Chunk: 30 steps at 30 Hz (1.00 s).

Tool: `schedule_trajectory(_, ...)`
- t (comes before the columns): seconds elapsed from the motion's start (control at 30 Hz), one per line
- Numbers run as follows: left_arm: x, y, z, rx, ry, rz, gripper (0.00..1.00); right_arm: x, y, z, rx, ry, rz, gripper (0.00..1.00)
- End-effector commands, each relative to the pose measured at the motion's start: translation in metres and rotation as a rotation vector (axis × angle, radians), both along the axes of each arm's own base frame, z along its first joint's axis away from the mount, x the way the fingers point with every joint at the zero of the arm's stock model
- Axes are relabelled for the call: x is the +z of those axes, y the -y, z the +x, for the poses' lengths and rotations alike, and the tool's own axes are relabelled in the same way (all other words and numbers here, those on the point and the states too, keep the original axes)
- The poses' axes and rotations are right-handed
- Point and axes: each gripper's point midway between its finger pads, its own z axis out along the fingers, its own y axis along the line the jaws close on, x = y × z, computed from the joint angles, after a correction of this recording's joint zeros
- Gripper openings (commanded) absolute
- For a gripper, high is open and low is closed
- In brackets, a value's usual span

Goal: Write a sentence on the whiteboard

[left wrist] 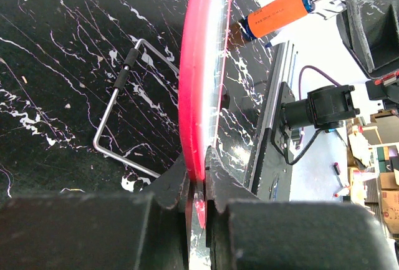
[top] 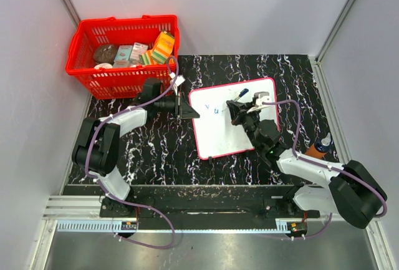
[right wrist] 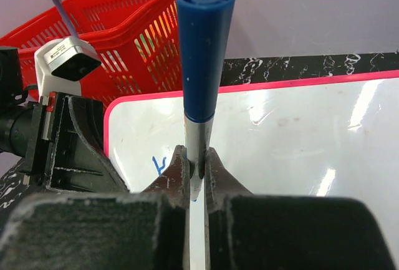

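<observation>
Only the start of the sentence (right wrist: 157, 165) is written, left of my right claw. I can see only a few blue marks, maybe a "Y", and they are too small to read. The whiteboard (top: 221, 134) sits in the middle of the table (top: 156, 151), right of the red basket (top: 103, 81). My right claw is squeezed tight on the blue marker (right wrist: 203, 58). My left claw (left wrist: 198, 173) is pinched shut on the whiteboard's red left edge.
</observation>
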Motion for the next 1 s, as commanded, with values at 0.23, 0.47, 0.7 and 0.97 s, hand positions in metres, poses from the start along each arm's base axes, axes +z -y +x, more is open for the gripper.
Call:
schedule_trajectory(0.23,-0.031,0.003,-0.001,-0.002,0.074,0.114,0.0,0.022,-0.007,0.005,0.027,0.04,-0.007,0.0)
schedule_trajectory(0.47,-0.032,0.003,-0.001,-0.004,0.072,0.121,0.0,0.021,-0.011,0.012,0.026,0.01,0.003,0.0)
schedule_trajectory(0.7,-0.033,0.004,-0.002,-0.01,0.07,0.119,0.0,0.018,-0.007,0.022,-0.017,-0.014,0.014,0.0)
schedule_trajectory(0.97,-0.035,0.004,-0.003,-0.01,0.072,0.125,0.0,0.015,-0.004,0.03,-0.063,-0.013,-0.005,0.0)
